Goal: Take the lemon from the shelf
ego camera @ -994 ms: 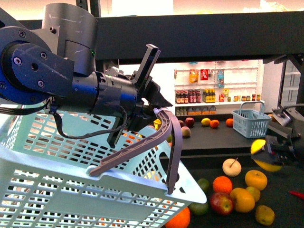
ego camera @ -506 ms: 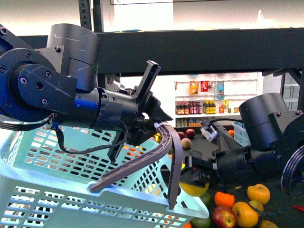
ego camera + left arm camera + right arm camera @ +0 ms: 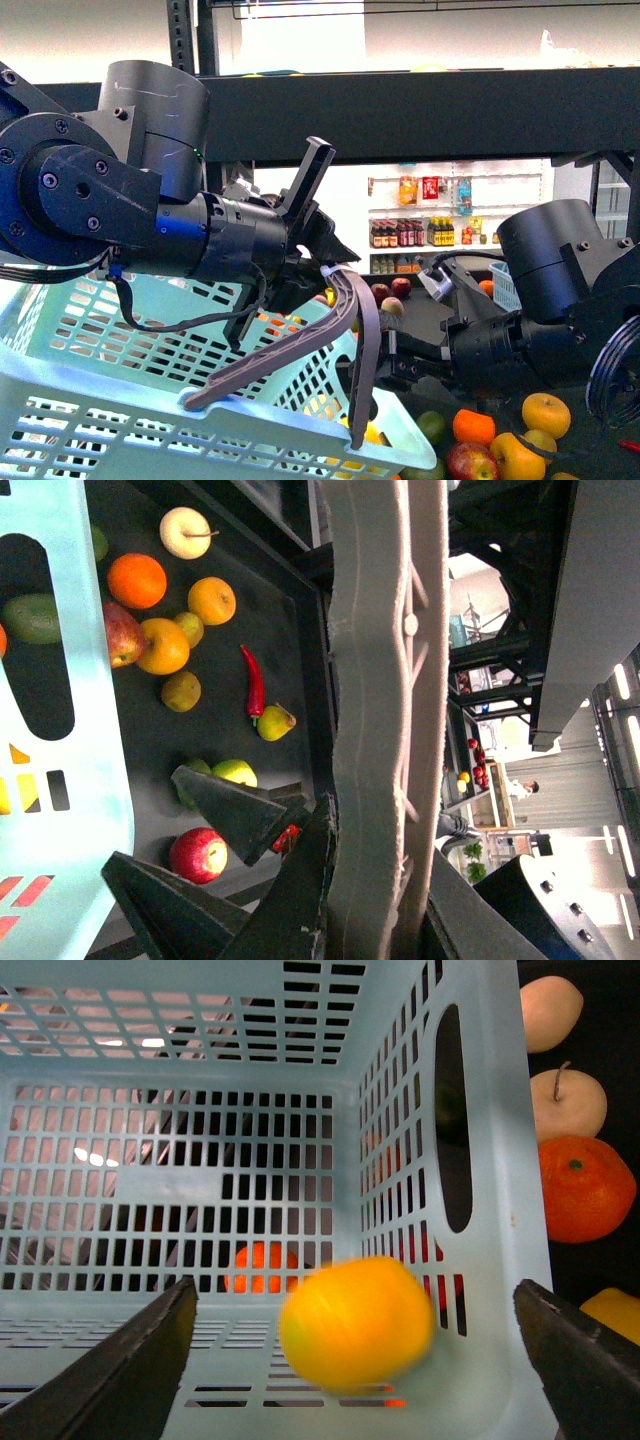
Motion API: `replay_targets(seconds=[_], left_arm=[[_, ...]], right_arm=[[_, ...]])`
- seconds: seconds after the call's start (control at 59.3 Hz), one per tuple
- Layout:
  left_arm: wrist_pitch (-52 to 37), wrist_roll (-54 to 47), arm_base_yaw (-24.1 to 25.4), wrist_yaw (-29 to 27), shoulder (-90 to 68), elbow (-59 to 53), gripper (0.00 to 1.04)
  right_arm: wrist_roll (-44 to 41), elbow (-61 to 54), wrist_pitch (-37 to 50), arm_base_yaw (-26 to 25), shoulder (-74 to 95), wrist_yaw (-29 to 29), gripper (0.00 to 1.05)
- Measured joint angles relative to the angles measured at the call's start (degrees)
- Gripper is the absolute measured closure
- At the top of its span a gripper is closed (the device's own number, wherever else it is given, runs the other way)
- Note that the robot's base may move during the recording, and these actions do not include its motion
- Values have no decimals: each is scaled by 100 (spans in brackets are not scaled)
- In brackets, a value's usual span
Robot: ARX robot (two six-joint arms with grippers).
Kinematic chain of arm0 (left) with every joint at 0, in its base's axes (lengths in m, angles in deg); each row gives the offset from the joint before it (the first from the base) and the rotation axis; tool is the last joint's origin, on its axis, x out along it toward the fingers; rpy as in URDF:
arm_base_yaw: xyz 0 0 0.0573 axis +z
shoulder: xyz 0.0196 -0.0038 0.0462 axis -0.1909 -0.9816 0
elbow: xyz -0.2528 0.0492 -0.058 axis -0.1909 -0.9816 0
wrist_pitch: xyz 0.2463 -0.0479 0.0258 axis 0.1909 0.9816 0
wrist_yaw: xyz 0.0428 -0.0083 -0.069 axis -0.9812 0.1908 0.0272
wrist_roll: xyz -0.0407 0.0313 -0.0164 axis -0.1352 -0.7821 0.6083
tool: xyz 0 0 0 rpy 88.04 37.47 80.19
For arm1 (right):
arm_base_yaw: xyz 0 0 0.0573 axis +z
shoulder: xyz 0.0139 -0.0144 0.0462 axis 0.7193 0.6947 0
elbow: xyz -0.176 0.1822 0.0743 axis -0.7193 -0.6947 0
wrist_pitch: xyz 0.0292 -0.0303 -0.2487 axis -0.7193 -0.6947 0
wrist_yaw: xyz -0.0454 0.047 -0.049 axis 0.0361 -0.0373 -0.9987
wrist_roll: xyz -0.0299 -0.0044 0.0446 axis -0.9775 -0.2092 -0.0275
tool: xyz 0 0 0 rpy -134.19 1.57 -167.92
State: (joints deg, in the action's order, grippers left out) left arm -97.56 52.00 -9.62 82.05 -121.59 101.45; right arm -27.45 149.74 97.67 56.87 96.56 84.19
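The lemon point(image 3: 355, 1320) is a blurred yellow oval inside the pale blue basket point(image 3: 250, 1070), between my right gripper's point(image 3: 352, 1295) wide-open fingers and touching neither. In the front view the lemon point(image 3: 369, 432) shows as a yellow patch just inside the basket's point(image 3: 150, 420) near corner, below the right gripper point(image 3: 392, 370). My left gripper point(image 3: 325, 262) is shut on the grey basket handle point(image 3: 352, 310) and holds the basket up, tilted. The handle point(image 3: 375, 730) fills the left wrist view, clamped in the left gripper point(image 3: 370, 890). The shelf's black upper deck point(image 3: 420, 100) spans overhead.
Oranges, apples and yellow fruit lie on the shelf's dark lower deck point(image 3: 230, 730), with a red chili point(image 3: 254, 680) and a pear point(image 3: 274, 722). An orange point(image 3: 262, 1265) shows through the basket wall. A small blue basket point(image 3: 500, 285) and bottle shelves point(image 3: 440, 225) stand behind.
My right arm swung left from the fruit deck with the lemon to the basket's corner. The gripper has opened and the lemon has dropped into the basket. The left arm holds steady.
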Motion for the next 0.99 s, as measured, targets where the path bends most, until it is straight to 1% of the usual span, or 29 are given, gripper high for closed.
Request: replay_targets(seconds=[0.169,0.287,0.388,0.472,0.556,0.657,0.758,0.994], left_arm=[[0,9,-2,-15,0,0,94],[0,2,0,-20,0,0,94],[0,9,-2,-15,0,0,94],[0,9,-2,4,0,0,94],[0,9,-2,2,0,0,94],[0,9,-2,7,0,0,94],[0,9,0,2,0,0,94],[0,7,-2,0,0,0,94]], right_arm=[[94,33,92,-232,-70,-35,2],[-79,-74,470,-632,-203,-254,2],[-647,-258,673,-1150,-227,-765,2],[-1086,-422,789,-1414,-59,-1086,2],[-1314,-610,901,-1567,245,-1049,2],[-1552,-739,1043,-1598,767,-1134,2],[-1589,-791,1244,-1563,1252,-1106,2],[-1611,-463,1543,-1147,2332,-1069,2]])
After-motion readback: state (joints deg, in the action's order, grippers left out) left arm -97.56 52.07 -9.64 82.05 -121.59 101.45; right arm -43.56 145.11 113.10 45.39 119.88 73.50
